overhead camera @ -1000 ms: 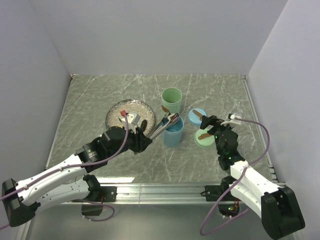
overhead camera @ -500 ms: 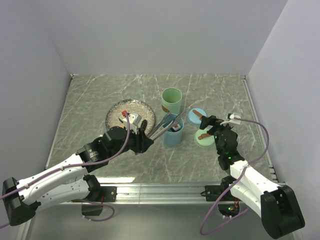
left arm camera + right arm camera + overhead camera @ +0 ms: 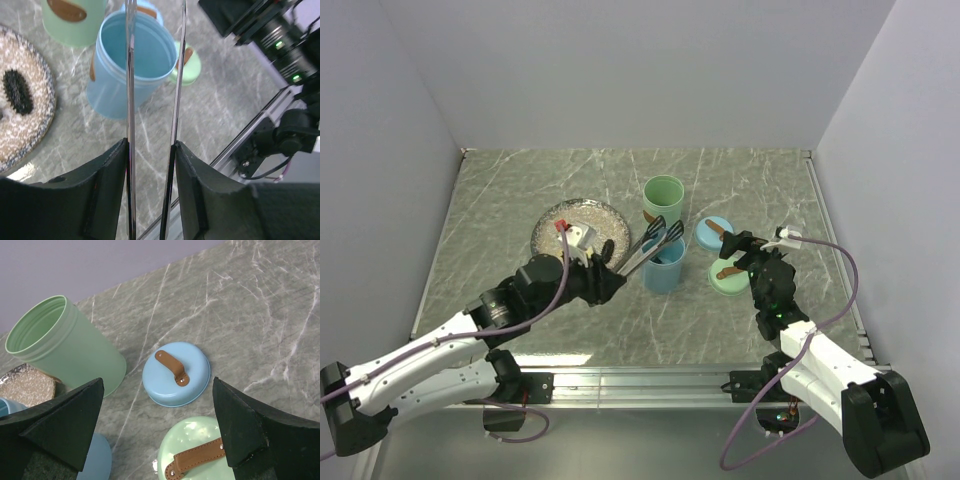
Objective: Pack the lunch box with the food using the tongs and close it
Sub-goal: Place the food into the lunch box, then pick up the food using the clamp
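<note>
My left gripper (image 3: 150, 146) is shut on the silver tongs (image 3: 131, 75), one arm against each finger. The tongs' arms stand apart, with nothing between them where they show. From above, the tongs (image 3: 651, 243) reach over the open blue lunch box (image 3: 663, 270), and the left gripper (image 3: 608, 281) sits at its near left. A dark oblong piece of food (image 3: 17, 92) lies on the speckled plate (image 3: 35, 125). My right gripper (image 3: 157, 382) is open above the blue lid (image 3: 175, 375) and the green lid (image 3: 197, 455), holding nothing.
An open green cup (image 3: 663, 200) stands behind the blue one, next to the plate (image 3: 552, 222). The two lids with brown strap handles, blue (image 3: 714, 232) and green (image 3: 727, 274), lie right of the cups under the right gripper (image 3: 745, 250). White walls enclose the table.
The tongs' arms have spread apart over the blue cup, and the piece seen between their tips a second ago is gone from them. The right arm has not moved.
</note>
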`<state>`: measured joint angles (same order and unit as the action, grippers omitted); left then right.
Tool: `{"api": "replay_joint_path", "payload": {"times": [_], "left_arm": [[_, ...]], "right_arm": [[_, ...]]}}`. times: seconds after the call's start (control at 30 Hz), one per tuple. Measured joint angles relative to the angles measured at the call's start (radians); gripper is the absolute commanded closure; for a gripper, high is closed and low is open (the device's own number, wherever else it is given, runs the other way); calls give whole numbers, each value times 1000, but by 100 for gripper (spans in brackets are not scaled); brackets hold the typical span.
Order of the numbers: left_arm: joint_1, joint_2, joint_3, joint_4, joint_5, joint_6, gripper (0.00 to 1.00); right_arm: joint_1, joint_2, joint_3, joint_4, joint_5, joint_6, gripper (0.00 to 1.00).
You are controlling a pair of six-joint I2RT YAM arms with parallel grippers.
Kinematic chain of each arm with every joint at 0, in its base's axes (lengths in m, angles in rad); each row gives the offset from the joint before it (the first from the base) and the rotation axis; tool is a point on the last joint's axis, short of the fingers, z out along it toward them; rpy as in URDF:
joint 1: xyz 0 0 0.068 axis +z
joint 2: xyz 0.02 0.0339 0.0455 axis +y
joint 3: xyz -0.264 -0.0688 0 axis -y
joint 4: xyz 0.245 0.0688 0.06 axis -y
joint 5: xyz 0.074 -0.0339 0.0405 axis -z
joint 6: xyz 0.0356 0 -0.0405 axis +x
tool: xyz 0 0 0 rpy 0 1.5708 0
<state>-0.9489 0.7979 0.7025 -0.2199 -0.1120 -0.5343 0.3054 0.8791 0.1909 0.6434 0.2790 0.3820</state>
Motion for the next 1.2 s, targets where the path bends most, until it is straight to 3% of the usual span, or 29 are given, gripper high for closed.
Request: {"api": "replay_joint_path", "payload": {"times": [0.3, 0.57, 0.7, 0.93, 1.2], "left_arm": [[-4, -83, 0, 37, -95, -5, 54], [-5, -117, 37, -176, -494, -176, 55], [-6, -71, 44, -277, -609, -255, 55], [-6, -14, 43, -324, -646, -301, 55], [-6, 66, -2, -238, -585, -295, 56]], "right_arm": [[0, 0, 0, 0, 0, 0, 4], [0, 0, 0, 0, 0, 0, 5], [0, 3, 0, 0, -3, 0, 4], [0, 8, 2, 0, -8, 0, 4], [0, -1, 3, -1, -8, 0, 4]]}}
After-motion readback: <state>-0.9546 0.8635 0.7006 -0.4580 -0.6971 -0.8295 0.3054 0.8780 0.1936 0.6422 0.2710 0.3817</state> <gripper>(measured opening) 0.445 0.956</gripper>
